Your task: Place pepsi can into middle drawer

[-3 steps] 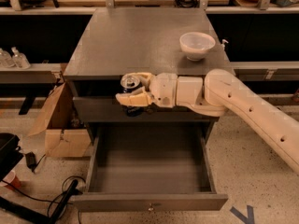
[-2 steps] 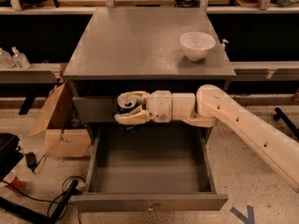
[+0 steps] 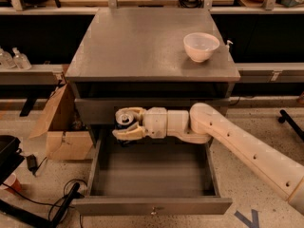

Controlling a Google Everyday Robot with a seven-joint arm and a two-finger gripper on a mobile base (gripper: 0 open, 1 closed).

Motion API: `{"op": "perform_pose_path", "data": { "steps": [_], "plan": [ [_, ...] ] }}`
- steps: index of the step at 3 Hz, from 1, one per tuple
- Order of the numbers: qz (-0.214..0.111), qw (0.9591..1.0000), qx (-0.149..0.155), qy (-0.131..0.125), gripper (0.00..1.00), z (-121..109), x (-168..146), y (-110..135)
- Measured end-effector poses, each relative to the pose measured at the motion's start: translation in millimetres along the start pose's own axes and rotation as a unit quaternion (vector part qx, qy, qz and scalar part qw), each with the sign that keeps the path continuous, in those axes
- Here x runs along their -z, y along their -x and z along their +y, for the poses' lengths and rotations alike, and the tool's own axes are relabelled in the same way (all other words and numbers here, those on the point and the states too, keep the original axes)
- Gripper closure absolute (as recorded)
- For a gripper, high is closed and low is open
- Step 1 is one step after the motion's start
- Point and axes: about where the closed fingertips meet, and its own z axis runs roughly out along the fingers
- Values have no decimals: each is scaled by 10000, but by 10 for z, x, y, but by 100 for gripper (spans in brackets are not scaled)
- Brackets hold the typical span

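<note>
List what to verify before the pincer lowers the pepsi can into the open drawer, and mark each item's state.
1. Grip: the pincer is shut on the pepsi can, with a finger on each side. Ok.
2. The middle drawer is pulled out and its tray is exposed. Ok.
3. The can is over the tray, inside its left wall. Ok, though it hangs near the tray's back end.
4. The landing spot directly below the can is partly hidden by the pincer. Cannot tell.
5. The visible tray floor shows nothing in the way. Ok.
6. The white bowl sits on the cabinet top, well apart from the arm. Ok.
</note>
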Motion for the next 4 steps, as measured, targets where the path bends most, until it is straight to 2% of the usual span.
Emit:
{"op": "perform_pose_path", "data": {
  "steps": [1, 2, 3, 4],
  "plan": [
    [-83, 9999, -51, -79, 100, 108, -84, -756],
    [4, 10000, 43, -86, 100, 69, -118, -1313],
    [168, 9998, 70, 24, 100, -31, -148, -1721],
    [221, 9996, -48, 149, 100, -49, -262, -2101]
  ]
}}
